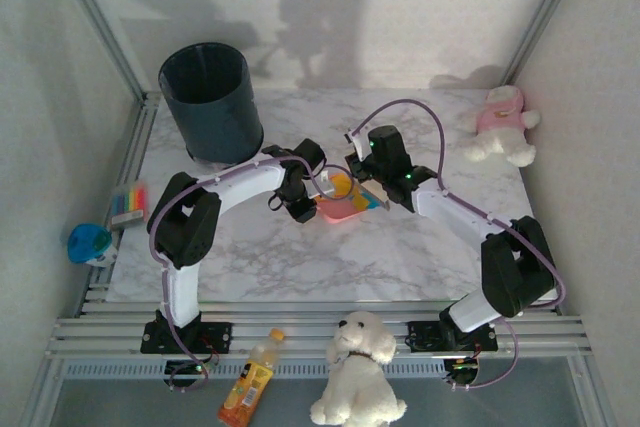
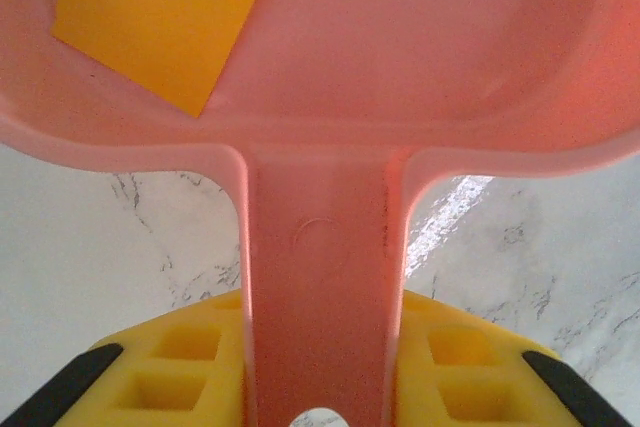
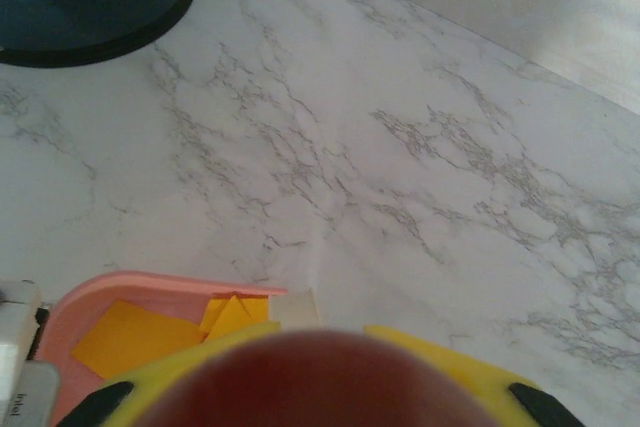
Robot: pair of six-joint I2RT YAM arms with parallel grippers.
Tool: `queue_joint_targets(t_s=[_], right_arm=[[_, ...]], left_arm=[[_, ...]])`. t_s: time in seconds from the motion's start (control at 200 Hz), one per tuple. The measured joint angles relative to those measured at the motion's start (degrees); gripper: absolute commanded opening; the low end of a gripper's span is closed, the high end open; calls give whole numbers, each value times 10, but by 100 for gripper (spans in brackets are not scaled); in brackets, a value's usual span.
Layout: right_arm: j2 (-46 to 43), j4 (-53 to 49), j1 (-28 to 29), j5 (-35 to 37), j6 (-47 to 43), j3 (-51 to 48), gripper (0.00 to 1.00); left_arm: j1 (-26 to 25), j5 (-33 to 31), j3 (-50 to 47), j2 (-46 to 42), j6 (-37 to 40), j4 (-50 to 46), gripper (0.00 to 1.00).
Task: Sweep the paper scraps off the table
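Several orange paper scraps (image 2: 160,17) lie inside the pink plastic dustpan (image 2: 400,47), whose handle the left gripper (image 2: 320,377) pinches tight. Opposite, the right gripper (image 3: 320,387) is clamped on a blurred dark-red rounded object (image 3: 300,377). Tiny print on a white part (image 3: 18,347) beside it reads "intel". White grey-veined marble table (image 1: 430,247), silver aluminium rail frame (image 1: 300,332), plain white walls (image 1: 400,7).

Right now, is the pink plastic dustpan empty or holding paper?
Holding paper: flat orange paper scraps lie inside the pink plastic dustpan, seen from both wrist cameras.
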Motion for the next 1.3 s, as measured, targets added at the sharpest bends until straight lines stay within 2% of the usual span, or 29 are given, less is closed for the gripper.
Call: queue_joint_targets(t_s=[0.21,0.34,0.486,0.686,0.896,1.302], right_arm=[[-25,0,2,10,12,0,0],[-31,-2,3,51,28,0,0],[-20,-24,4,87,43,7,0],[13,-38,8,92,51,17,0],[19,-46,14,70,51,24,0],[11,-34,14,-25,51,12,0]], left_arm=[[-2,0,-11,-1,0,2,0],[-3,-3,-21,-3,0,2,0],[-7,-6,-25,-9,0,1,0],[-8,-6,-25,-11,0,0,0],[-8,-7,-25,-11,0,0,0],[-9,-7,-25,-11,0,0,0]])
